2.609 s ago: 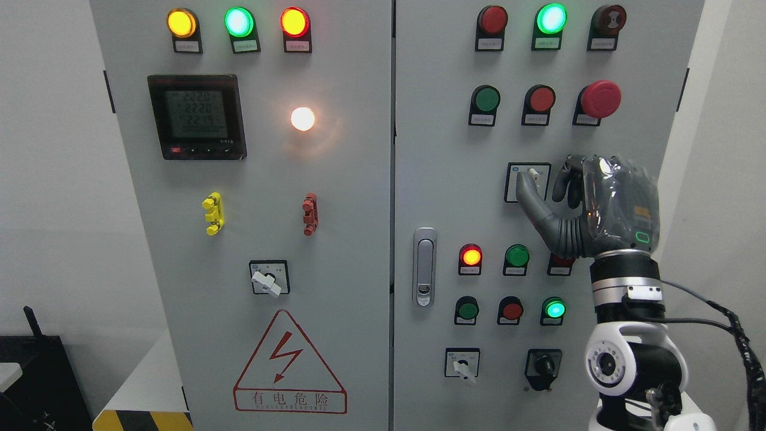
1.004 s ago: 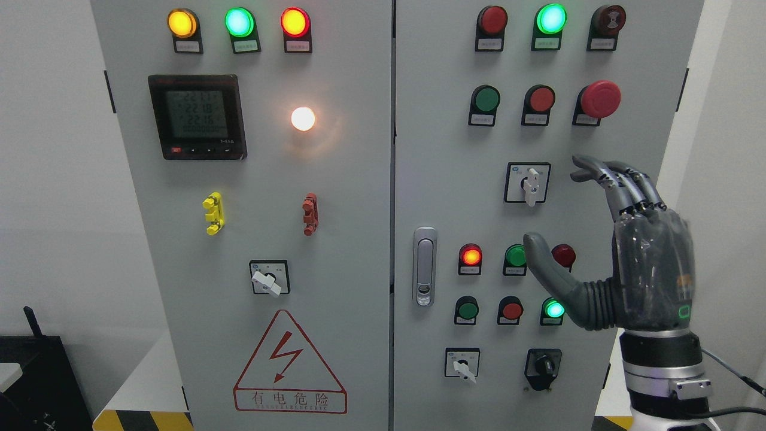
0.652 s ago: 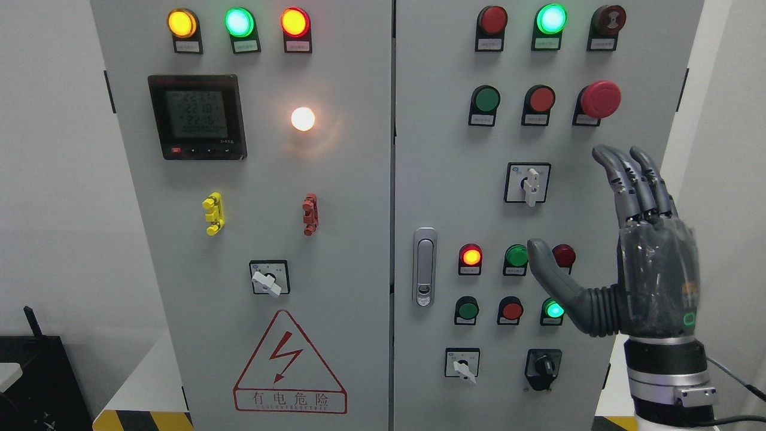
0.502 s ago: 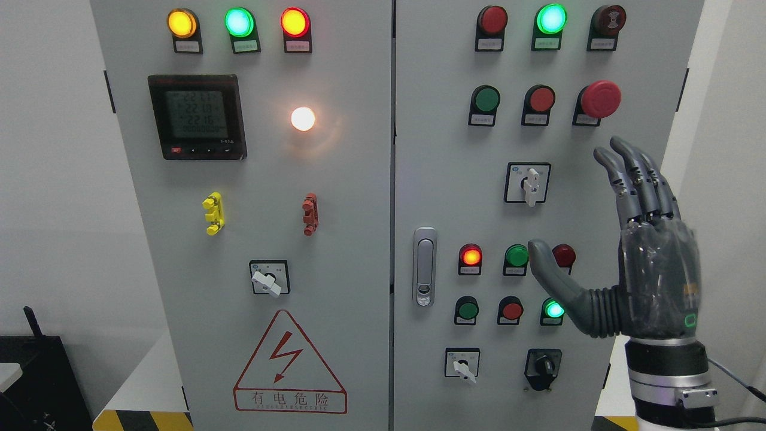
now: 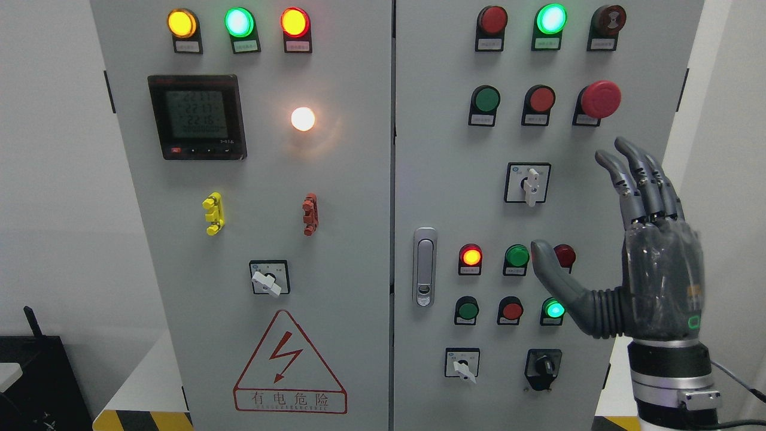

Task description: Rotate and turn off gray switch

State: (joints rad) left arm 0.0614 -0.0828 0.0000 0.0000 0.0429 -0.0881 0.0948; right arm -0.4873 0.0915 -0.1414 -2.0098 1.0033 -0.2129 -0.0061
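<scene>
The right robot hand (image 5: 646, 269) rises from the lower right of the frame, fingers (image 5: 637, 179) straight and spread upward, thumb stretched left, holding nothing. It is clear of the gray electrical cabinet (image 5: 443, 149). To its upper left, right of frame centre, the gray switch (image 5: 529, 184) sits in a black-framed square with its pale handle pointing straight down. The thumb tip lies between a green button (image 5: 516, 256) and a dark red button (image 5: 565, 255). A lit green lamp (image 5: 554, 309) glows just below the thumb.
</scene>
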